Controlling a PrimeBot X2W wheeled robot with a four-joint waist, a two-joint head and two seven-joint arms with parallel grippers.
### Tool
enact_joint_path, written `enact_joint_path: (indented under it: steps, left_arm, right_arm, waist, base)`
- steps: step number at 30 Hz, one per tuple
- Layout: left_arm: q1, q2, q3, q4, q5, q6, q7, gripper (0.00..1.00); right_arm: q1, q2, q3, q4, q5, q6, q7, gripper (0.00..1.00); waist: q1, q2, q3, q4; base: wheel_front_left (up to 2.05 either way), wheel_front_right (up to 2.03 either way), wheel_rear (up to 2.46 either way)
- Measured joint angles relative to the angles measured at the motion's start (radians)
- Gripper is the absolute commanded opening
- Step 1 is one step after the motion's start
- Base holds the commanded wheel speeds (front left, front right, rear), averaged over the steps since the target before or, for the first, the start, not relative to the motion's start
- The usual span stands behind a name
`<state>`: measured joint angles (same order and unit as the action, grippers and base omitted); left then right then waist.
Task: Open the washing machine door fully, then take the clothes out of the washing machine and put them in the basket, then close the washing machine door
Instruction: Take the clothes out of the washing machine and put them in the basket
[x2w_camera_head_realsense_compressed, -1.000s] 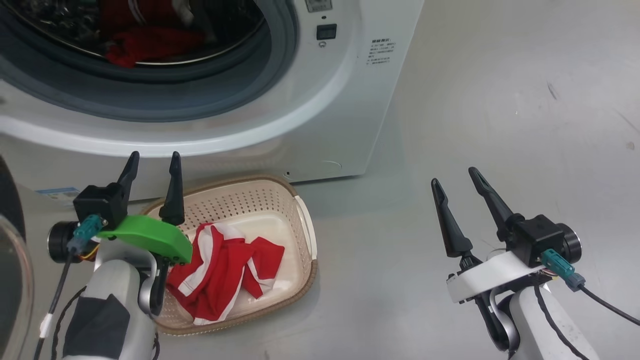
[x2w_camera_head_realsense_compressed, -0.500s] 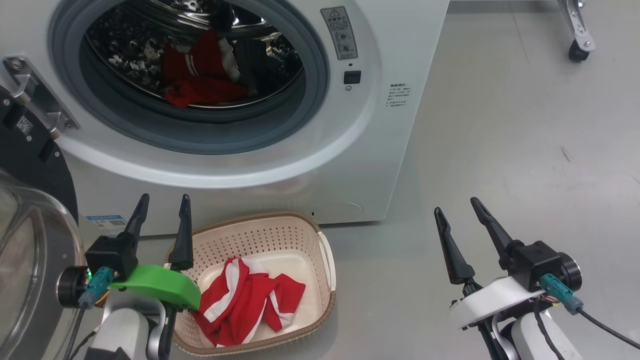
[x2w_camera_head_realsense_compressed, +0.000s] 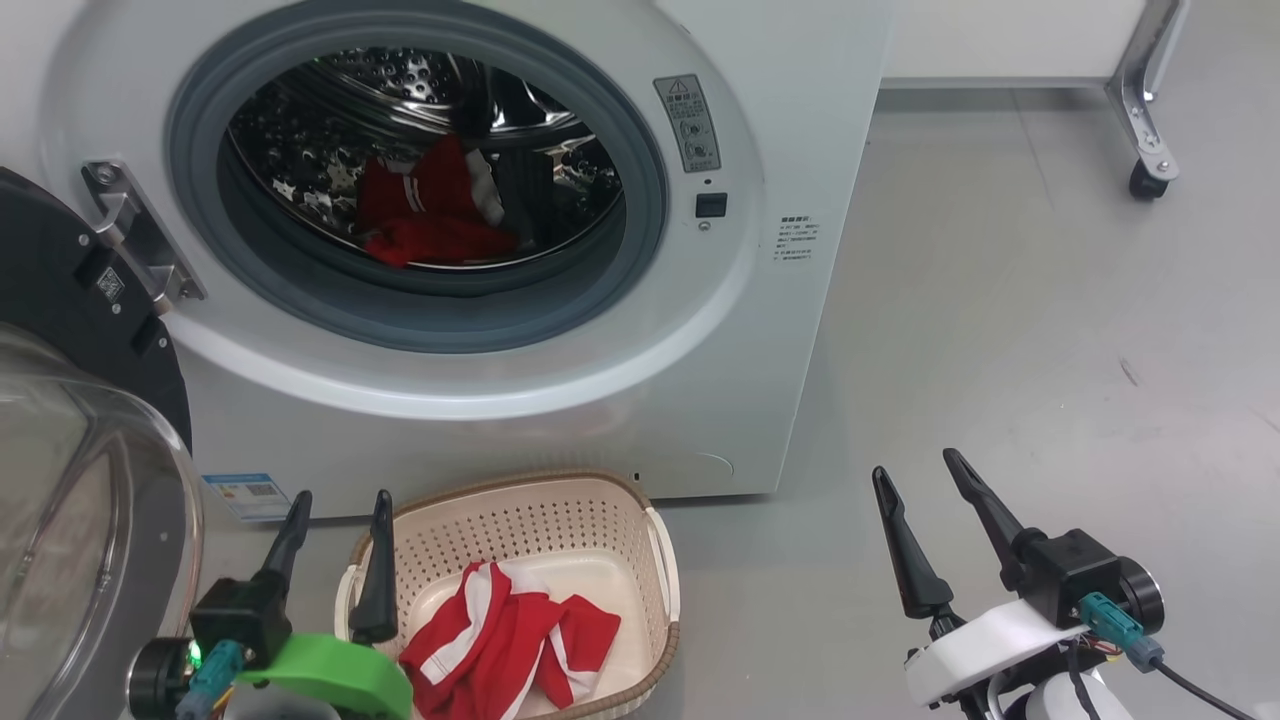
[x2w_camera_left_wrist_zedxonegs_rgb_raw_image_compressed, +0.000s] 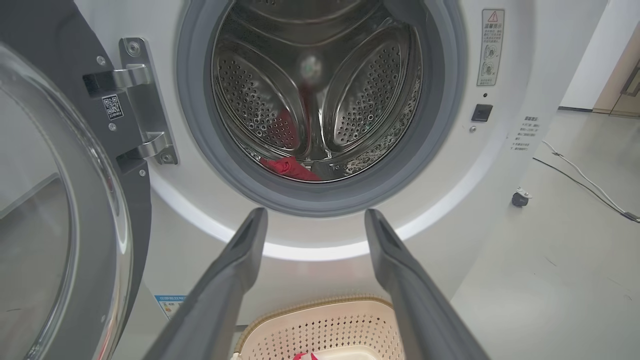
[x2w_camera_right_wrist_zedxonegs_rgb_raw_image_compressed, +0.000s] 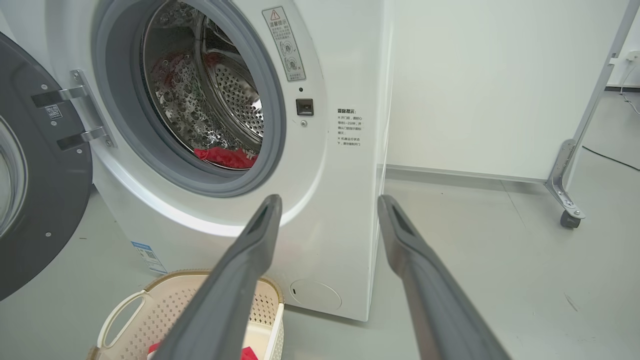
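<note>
Left hand: the left gripper has its two long dark fingers spread apart with nothing between them. It hangs over the near left corner of the basket, tips pointing at the machine front.
Right hand: the right gripper is likewise parted and empty. It is over the bare grey floor, well apart from the basket on its left.
Basket: the small cream perforated plastic basket, with a brown woven-look rim and white side handles, stands on the floor just before the machine, below the drum opening.
In the basket: a crumpled red garment with white stripes.
In the drum: more red fabric with white trim lies at the bottom of the perforated steel drum.
Machine: the big white front-loading washing machine has a grey gasket round its opening and a small blue label low on its front.
Door: the round black-rimmed door with a clear glass bowl is swung wide open to the left on its metal hinge.
</note>
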<state>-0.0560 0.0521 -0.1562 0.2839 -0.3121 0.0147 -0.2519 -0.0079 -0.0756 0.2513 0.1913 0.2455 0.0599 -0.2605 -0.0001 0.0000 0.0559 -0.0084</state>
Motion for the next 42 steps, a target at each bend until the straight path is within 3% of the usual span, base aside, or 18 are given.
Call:
enact_joint_path:
  steps: [29, 42]
  left_arm:
    - [0.126, 0.001, -0.01, -0.196, 0.0, 0.042, 0.067, 1.0]
    - [0.132, 0.004, -0.009, -0.253, 0.014, 0.052, 0.105, 1.0]
  right_arm:
    - [0.038, 0.004, -0.001, -0.033, 0.0, -0.001, 0.0, 1.0]
    - [0.037, 0.004, 0.001, -0.069, 0.0, -0.001, 0.0, 1.0]
  waist:
    - [0.0, 0.0, -0.01, -0.018]
    - [0.0, 0.0, 0.046, -0.019]
  base:
    - [0.0, 0.0, 0.0]
    - [0.0, 0.0, 0.0]
